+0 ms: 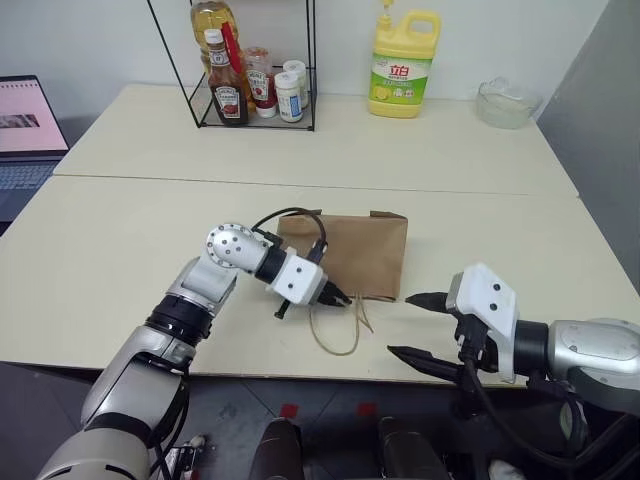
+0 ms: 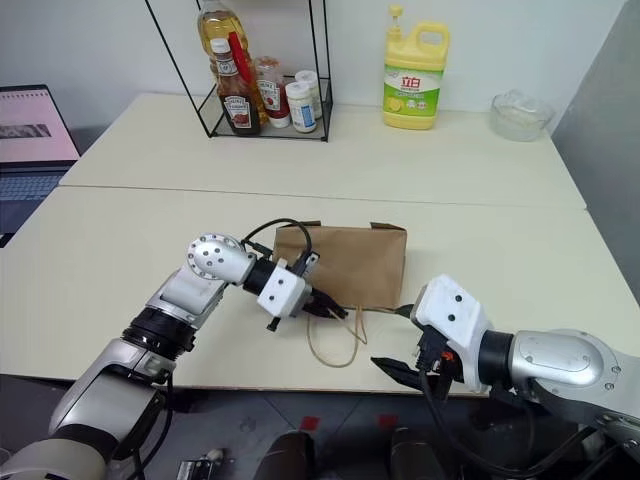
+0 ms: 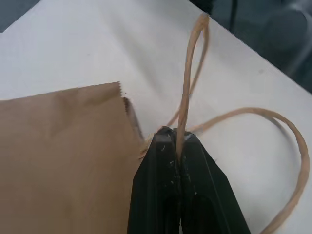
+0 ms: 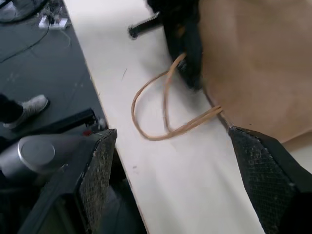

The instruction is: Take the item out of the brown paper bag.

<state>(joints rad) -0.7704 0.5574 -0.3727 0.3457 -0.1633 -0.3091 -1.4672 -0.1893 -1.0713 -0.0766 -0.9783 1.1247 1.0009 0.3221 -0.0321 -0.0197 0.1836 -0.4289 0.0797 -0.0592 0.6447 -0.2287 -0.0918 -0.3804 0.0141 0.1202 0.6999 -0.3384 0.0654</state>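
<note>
Your left tool (image 1: 338,297) is pressed together on one tan loop handle (image 3: 187,92) of the brown paper bag (image 1: 350,254), pinching the cord right at the bag's open edge; in the left wrist view the cord rises out from between the closed black fingers (image 3: 161,190). The bag lies flat on the pale bench (image 1: 120,240), its mouth facing you and the second handle (image 1: 335,340) looped loose on the surface toward the near edge. Your right tool (image 1: 418,328) hangs just beside the bag's near right corner with its fingers spread wide, touching nothing as far as you can judge from these angles. The item is hidden from you; the bag looks nearly flat, so its place inside cannot be made out.
</note>
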